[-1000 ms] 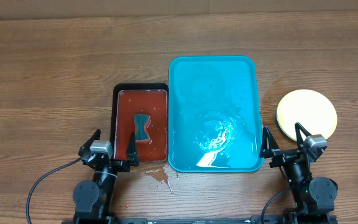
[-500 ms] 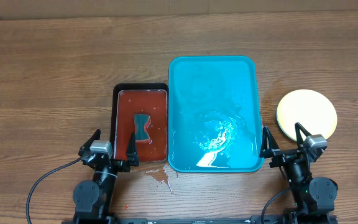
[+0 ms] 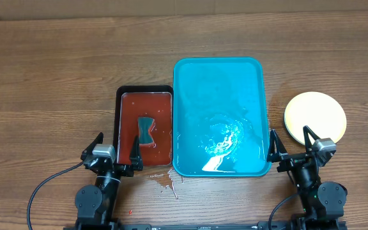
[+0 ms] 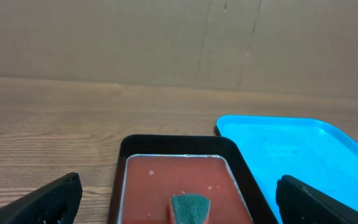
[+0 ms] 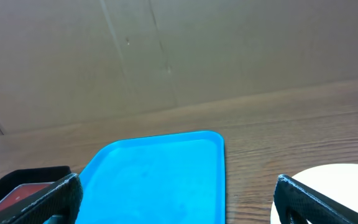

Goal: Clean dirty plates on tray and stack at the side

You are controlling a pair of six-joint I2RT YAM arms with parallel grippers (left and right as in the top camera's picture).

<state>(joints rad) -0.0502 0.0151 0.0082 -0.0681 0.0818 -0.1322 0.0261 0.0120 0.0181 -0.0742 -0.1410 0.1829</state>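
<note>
Tray [image 3: 219,80]: turquoise, wet, lay mid-table [image 3: 43,76]. Plates [image 3: 315,117]: sat beside its right rim, possibly stacked. Left end effector [image 3: 116,143], right end effector [image 3: 290,137]: fingers stood wide apart, empty.

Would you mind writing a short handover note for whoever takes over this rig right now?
Left gripper: open, empty, parked by the black tray.
Right gripper: open, empty, parked between the tray and the plates.
The plates are on the table right of the tray; the top one looks clean, and their count cannot be told from above.
The tray is wet and holds no plates.
The sponge lies in the black tray's red liquid.
Done: clearing and stacking, it seems.
Left: probably nothing, perhaps the red splashes on the table.
</note>
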